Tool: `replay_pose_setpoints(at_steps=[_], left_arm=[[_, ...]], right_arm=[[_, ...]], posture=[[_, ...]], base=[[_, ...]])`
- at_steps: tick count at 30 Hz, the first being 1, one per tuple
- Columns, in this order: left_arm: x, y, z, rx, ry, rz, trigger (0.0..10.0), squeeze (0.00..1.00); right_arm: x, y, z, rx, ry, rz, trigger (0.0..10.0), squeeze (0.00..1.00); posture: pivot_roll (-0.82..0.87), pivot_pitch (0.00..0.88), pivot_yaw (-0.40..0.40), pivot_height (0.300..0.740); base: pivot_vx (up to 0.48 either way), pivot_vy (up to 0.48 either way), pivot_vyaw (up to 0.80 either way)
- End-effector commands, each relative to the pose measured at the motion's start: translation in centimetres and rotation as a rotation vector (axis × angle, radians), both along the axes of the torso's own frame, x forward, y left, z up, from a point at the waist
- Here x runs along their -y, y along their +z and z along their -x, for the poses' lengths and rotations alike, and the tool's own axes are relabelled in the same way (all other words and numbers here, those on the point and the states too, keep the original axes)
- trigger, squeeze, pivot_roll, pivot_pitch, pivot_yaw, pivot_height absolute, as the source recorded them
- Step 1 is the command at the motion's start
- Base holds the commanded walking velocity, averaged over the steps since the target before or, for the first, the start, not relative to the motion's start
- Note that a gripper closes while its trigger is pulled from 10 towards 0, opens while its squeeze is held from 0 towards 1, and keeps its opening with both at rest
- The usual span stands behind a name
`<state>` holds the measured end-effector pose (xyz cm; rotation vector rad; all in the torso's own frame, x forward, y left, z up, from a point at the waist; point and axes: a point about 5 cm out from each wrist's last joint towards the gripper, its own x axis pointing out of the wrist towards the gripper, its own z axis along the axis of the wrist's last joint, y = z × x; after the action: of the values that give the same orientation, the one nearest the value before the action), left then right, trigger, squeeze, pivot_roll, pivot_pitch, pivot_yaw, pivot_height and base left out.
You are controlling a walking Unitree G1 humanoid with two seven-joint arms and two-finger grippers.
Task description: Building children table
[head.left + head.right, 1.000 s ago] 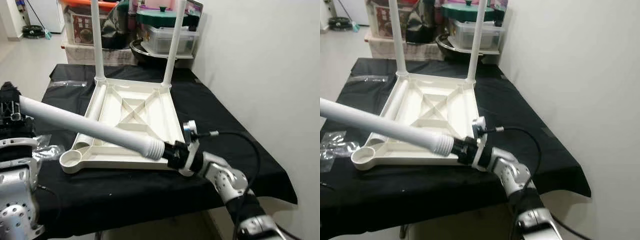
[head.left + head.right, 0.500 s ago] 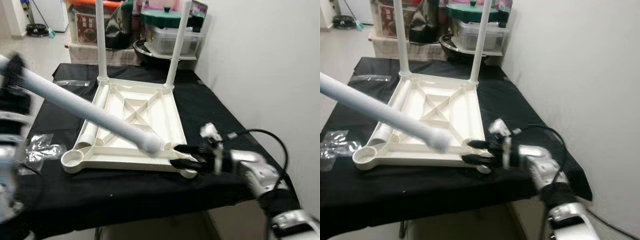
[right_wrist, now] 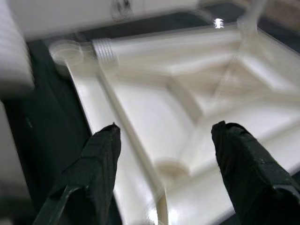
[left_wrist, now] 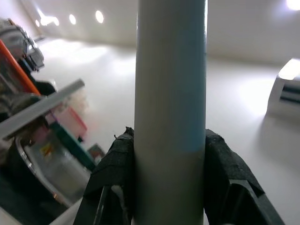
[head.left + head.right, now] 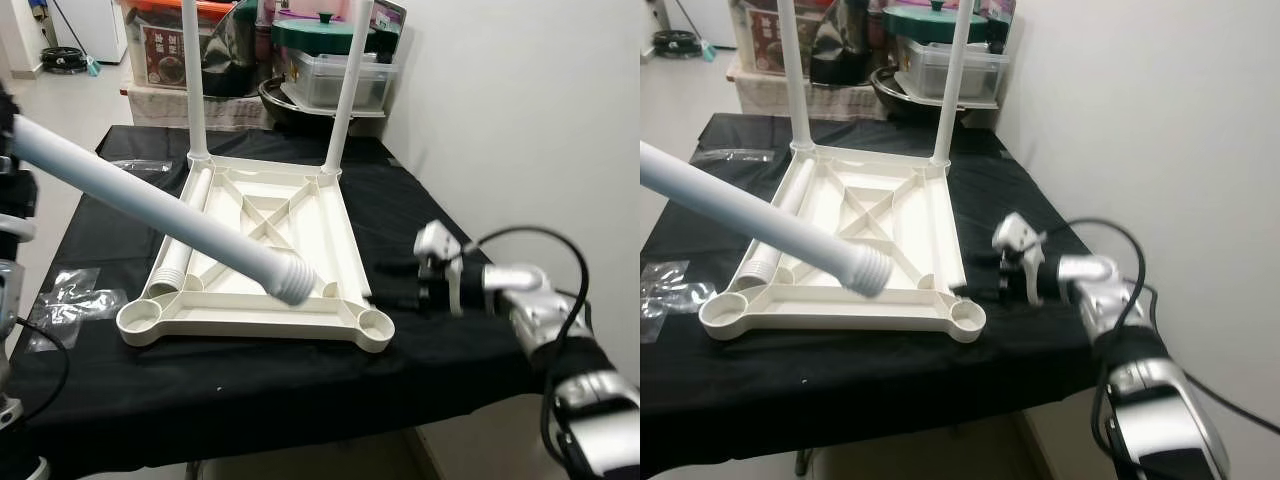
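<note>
An upturned white tabletop [image 5: 262, 245] lies on the black-covered table, with two white legs [image 5: 343, 85] standing in its far corners. A third loose leg [image 5: 175, 262] lies inside along its left rim. My left gripper [image 4: 168, 161] is shut on a fourth white leg [image 5: 150, 210], held slanted over the tabletop with its threaded end [image 5: 290, 281] hovering above the near rim. The near right socket [image 5: 375, 323] and near left socket [image 5: 139, 316] stand bare. My right gripper [image 5: 395, 282] is open, just right of the tabletop's right edge, above the cloth.
Clear plastic bags [image 5: 68, 298] lie on the black cloth [image 5: 250, 380] at the left. Boxes, a pot and a plastic tub [image 5: 330, 75] crowd the shelf behind the table. A white wall [image 5: 520, 130] runs along the right side.
My right gripper let go of the leg's threaded end, opened and drew back to the right of the tabletop. The leg's free end rose and swung left, now carried by the left gripper alone.
</note>
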<state>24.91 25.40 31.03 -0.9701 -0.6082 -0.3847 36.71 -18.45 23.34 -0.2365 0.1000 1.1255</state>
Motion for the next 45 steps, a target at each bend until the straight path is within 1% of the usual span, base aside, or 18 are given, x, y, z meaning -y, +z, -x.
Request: replay_pose_setpoints(at_steps=[1, 3, 4, 7, 10, 11, 13, 14, 15, 18, 19, 20, 29, 33, 38, 43, 44, 45], left_arm=[[0.9, 0.2, -0.6, -0.007, -0.038, -0.066, 10.0, 0.00], [1.1, 0.2, -0.7, -0.009, -0.045, -0.080, 10.0, 0.00], [2.3, 0.4, -1.0, -0.009, -0.083, -0.142, 10.0, 0.00], [3.8, 0.5, -1.3, -0.005, -0.127, -0.200, 10.0, 0.00], [4.2, 0.5, -1.4, -0.006, -0.135, -0.213, 10.0, 0.00], [4.7, 0.4, -1.5, -0.008, -0.154, -0.220, 10.0, 0.00], [4.7, 0.4, -1.5, -0.008, -0.154, -0.220, 10.0, 0.00], [5.2, 0.4, -1.6, -0.008, -0.179, -0.228, 10.0, 0.00], [5.2, 0.4, -1.6, -0.008, -0.179, -0.228, 10.0, 0.00], [6.6, 0.3, -2.0, 0.001, -0.245, -0.259, 10.0, 0.00], [6.6, 0.3, -2.0, 0.001, -0.245, -0.259, 10.0, 0.00], [7.1, 0.1, -2.2, 0.000, -0.267, -0.278, 10.0, 0.00], [7.5, 0.1, -2.3, 0.007, -0.286, -0.283, 10.0, 0.00], [8.4, -0.5, -2.8, -0.001, -0.338, -0.278, 10.0, 0.00], [9.1, -0.9, -3.1, -0.003, -0.365, -0.279, 10.0, 0.00], [9.6, -1.1, -3.5, -0.004, -0.375, -0.281, 10.0, 0.00], [9.7, -1.2, -3.6, -0.005, -0.379, -0.280, 10.0, 0.00], [9.7, -1.2, -3.6, -0.005, -0.379, -0.280, 10.0, 0.00]], right_arm=[[-0.3, 1.9, -0.1, 0.018, 0.042, -0.061, 10.0, 0.00], [-0.5, 2.5, -0.2, 0.030, 0.060, -0.069, 10.0, 0.00], [-2.4, 5.5, -1.1, 0.004, 0.054, -0.150, 10.0, 0.00], [-4.8, 7.8, -1.1, -0.055, 0.117, -0.208, 10.0, 0.00], [-5.4, 8.2, -0.8, -0.087, 0.162, -0.232, 10.0, 0.00], [-6.5, 8.3, -0.3, -0.126, 0.225, -0.240, 10.0, 0.00], [-6.5, 8.3, -0.3, -0.126, 0.225, -0.240, 10.0, 0.00], [-8.0, 7.6, 0.4, -0.167, 0.297, -0.216, 10.0, 0.00], [-8.0, 7.6, 0.4, -0.167, 0.297, -0.216, 10.0, 0.00], [-11.6, 4.4, 2.0, -0.302, 0.412, -0.133, 10.0, 0.00], [-11.6, 4.4, 2.0, -0.302, 0.412, -0.133, 10.0, 0.00], [-12.8, 2.9, 2.6, -0.359, 0.432, -0.102, 10.0, 0.00], [-13.4, 2.0, 2.9, -0.397, 0.428, -0.083, 10.0, 0.00], [-15.2, 1.4, 3.8, -0.430, 0.428, -0.090, 10.0, 0.00], [-16.3, 1.1, 4.5, -0.475, 0.421, -0.109, 10.0, 0.00], [-17.7, 0.0, 5.9, -0.540, 0.442, -0.101, 10.0, 0.00], [-18.1, -0.5, 6.3, -0.552, 0.444, -0.103, 4.6, 0.00], [-18.1, -0.5, 6.3, -0.552, 0.444, -0.103, 4.6, 0.00]], posture=[[0.12, 0.000, -0.129, 0.740], [0.12, 0.000, -0.129, 0.740], [0.11, 0.000, -0.125, 0.740], [0.11, 0.000, -0.125, 0.740], [0.11, 0.000, -0.125, 0.740], [0.11, 0.000, -0.124, 0.740], [0.11, 0.000, -0.124, 0.740], [0.11, 0.000, -0.120, 0.740], [0.11, 0.000, -0.120, 0.740], [0.10, 0.000, -0.120, 0.740], [0.10, 0.000, -0.120, 0.740], [0.10, 0.000, -0.120, 0.740], [0.10, 0.000, -0.117, 0.740], [0.08, 0.000, -0.108, 0.740], [0.07, 0.000, -0.110, 0.740], [0.06, 0.000, -0.108, 0.740], [0.06, 0.000, -0.107, 0.740], [0.06, 0.000, -0.107, 0.740]], base=[[0.000, 0.000, 0.00], [0.000, 0.000, 0.00], [0.000, 0.000, 0.00], [0.000, 0.000, 0.00], [0.000, 0.000, 0.00], [0.000, 0.000, 0.00], [0.000, 0.000, 0.00], [0.000, 0.000, 0.00], [0.000, 0.000, 0.00], [0.000, 0.000, 0.00], [0.000, 0.000, 0.00], [0.000, 0.000, 0.00], [0.000, 0.000, 0.00], [0.000, 0.000, 0.00], [0.000, 0.000, 0.00], [0.000, 0.000, 0.00], [0.000, 0.000, 0.00], [0.000, 0.000, 0.00]])
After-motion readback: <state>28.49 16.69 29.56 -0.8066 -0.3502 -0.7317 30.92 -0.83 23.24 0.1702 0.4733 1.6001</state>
